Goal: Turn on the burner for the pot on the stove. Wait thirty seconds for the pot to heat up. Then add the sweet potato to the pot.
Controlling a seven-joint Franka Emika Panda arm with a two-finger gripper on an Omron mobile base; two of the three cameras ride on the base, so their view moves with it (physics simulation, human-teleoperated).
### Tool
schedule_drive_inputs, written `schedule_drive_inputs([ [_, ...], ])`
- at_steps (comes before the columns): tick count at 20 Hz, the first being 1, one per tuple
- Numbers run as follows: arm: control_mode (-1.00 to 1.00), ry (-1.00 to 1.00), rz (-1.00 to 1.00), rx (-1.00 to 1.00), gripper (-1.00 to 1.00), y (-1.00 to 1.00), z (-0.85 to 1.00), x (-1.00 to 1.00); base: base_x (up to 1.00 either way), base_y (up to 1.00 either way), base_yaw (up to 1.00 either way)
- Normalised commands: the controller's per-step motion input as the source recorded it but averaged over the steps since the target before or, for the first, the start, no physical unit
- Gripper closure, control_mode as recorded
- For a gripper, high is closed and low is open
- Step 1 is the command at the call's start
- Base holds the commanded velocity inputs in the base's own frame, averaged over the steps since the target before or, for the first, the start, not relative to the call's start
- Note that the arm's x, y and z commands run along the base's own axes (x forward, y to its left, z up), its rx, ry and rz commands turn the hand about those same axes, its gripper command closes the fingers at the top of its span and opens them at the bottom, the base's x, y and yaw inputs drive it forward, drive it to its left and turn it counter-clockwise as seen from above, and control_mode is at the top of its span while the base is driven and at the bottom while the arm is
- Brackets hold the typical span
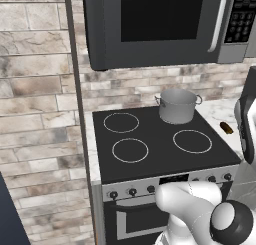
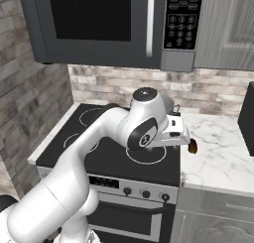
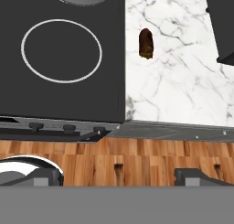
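The left base view shows most of the stove point(image 1: 160, 144) with three white rings in sight and the row of black knobs point(image 1: 132, 191) along the steel front. The pot point(image 1: 177, 105), a grey metal cylinder with two loop handles, stands on the far right ring; its inside looks bare. In the right base view the arm covers most of the pot. The hand view looks down on the sweet potato point(image 3: 146, 43), a small dark brown oblong with an orange tinge, lying on the marble table point(image 3: 183, 72) just right of the stove. The jaws stand wide and hold nothing, above the wooden floor point(image 3: 137, 154).
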Motion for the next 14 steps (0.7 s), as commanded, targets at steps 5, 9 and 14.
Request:
schedule_drive_inputs([
  [5, -1.0, 0.0, 0.0, 0.0, -1.0, 0.0, 0.0, 0.0, 0.0, 0.0, 0.0],
  [9, -1.0, 0.0, 0.0, 0.0, -1.0, 0.0, 0.0, 0.0, 0.0, 0.0, 0.0],
  [14, -1.0, 0.0, 0.0, 0.0, -1.0, 0.0, 0.0, 0.0, 0.0, 0.0, 0.0],
])
